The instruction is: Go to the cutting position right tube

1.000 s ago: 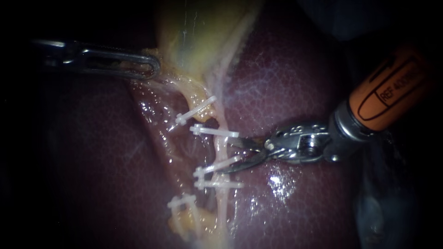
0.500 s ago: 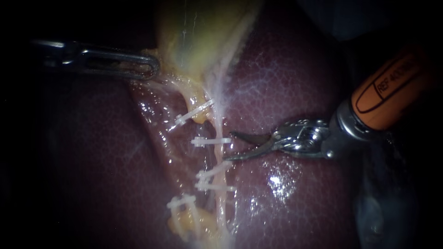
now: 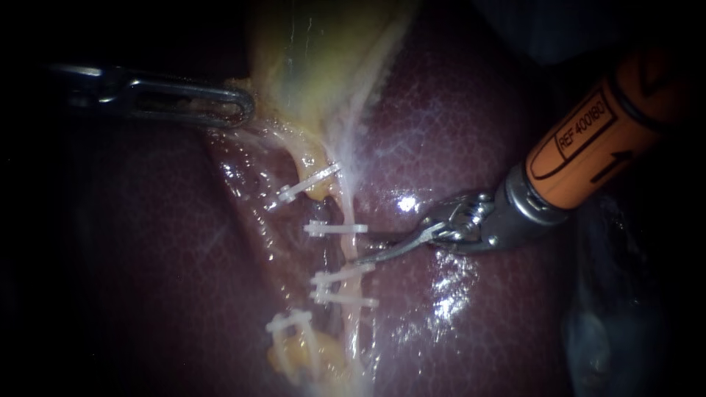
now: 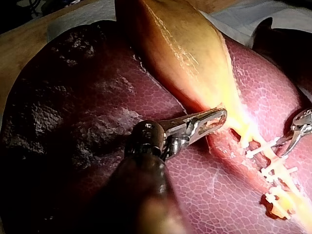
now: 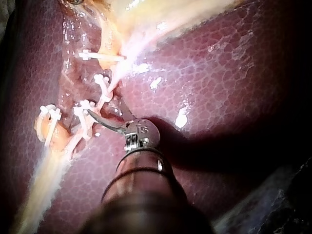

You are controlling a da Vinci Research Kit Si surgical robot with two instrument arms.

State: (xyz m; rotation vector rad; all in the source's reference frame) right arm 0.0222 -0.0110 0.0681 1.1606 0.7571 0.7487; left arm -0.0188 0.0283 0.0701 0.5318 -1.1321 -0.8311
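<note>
The right instrument (image 3: pixel 362 248) had its jaws, two thin curved blades, parted by a narrow gap and holding nothing. Their tips sat at the 3 o'clock side of the right tube (image 3: pixel 346 207), level with the bare stretch between the top clip (image 3: pixel 334 229) and the lower clips (image 3: pixel 344 298). The upper blade pointed to 9 o'clock just under the top clip. The lower one slanted toward 8 o'clock and ended just above the lower clips. Whether the tube lay inside the gap or only against the tips could not be told. In the right wrist view one curved blade reached the clipped tube while the other was mostly hidden.

Behind the blades came the metal wrist (image 3: pixel 471 220), then the orange shaft (image 3: pixel 596 140), leaving toward 2 o'clock. Under them lay the wet, dark red liver (image 3: pixel 456 125).

The right tube, a pale strand, ran from 12 to 6 o'clock through the middle of the endoscope view, down from the yellow gallbladder (image 3: pixel 316 59). At 11 o'clock from the blades sat a slanted clip (image 3: pixel 309 180) and at 7 o'clock a bottom clip (image 3: pixel 290 320), each on yellowish tissue.

Far off at 10 o'clock the left instrument (image 3: pixel 246 110), its shaft entering from 9 o'clock, had its jaws closed on the gallbladder's edge, well apart from the tube.
</note>
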